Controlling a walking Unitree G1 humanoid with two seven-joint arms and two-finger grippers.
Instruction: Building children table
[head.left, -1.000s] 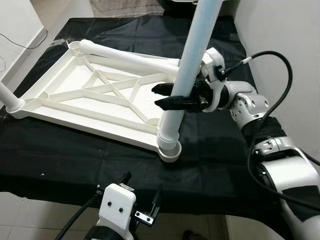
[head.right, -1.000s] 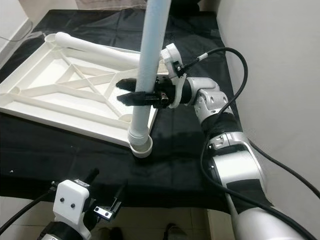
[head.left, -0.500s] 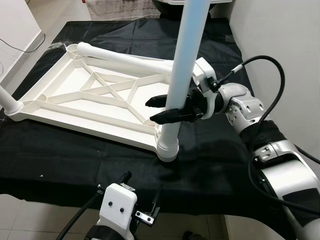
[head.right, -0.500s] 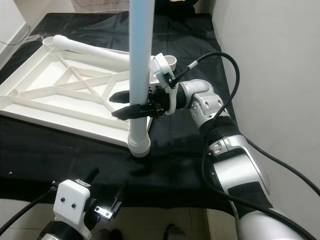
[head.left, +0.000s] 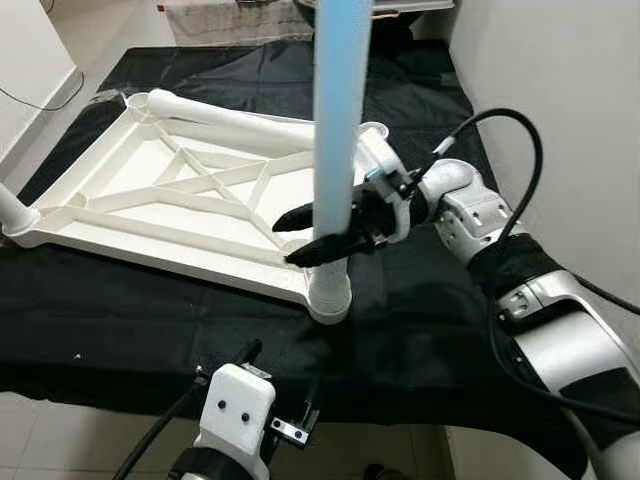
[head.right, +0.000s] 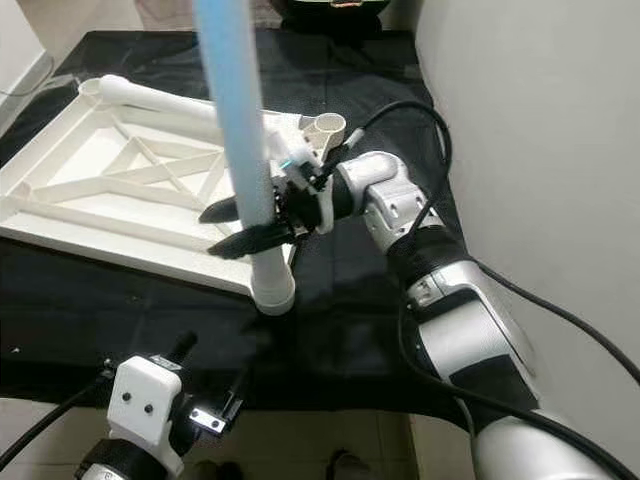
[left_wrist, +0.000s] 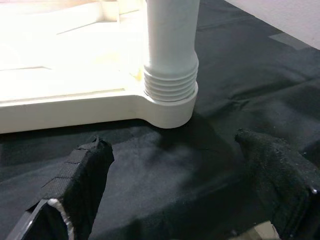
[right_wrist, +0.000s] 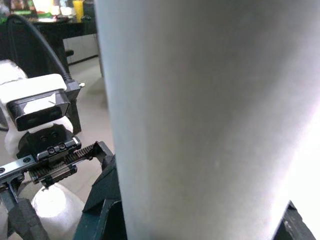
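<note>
Fingers of the left gripper (left_wrist: 175, 195) stand apart at the near edge of the desk, holding nothing, with black cloth (head.left: 150, 330) between them and the leg's base just beyond. That cloth covers the desk (head.left: 420, 340) from near edge to far.

White table leg (head.left: 335, 150), a plain round plastic tube, stands upright in the near right corner socket (head.left: 328, 298) of the upturned table top (head.left: 150, 190). In the left wrist view its ribbed threaded collar (left_wrist: 170, 85) sits above the socket rim, so I judge the screwing-in is not finished. The right gripper (head.left: 318, 232) reaches in from the right, and its 2 black fingers (head.left: 300, 216) lie on either side of the tube, clamped on it a little above the collar.

As a judgement, the leg looks light, hollow and stiff, with a smooth skin that could slip under a turning grip; taking it low, near the collar, should keep it from levering sideways in the thread. The top looks rigid but light, and may slide on the cloth when the leg is twisted.

Farther off, the ribbed underside of the top forms shallow open bays with nothing in them. A 2nd leg (head.left: 240, 120) lies along its far edge, an open socket (head.right: 328, 124) shows at the far right corner, and another leg (head.left: 12, 208) rises at the left corner.
</note>
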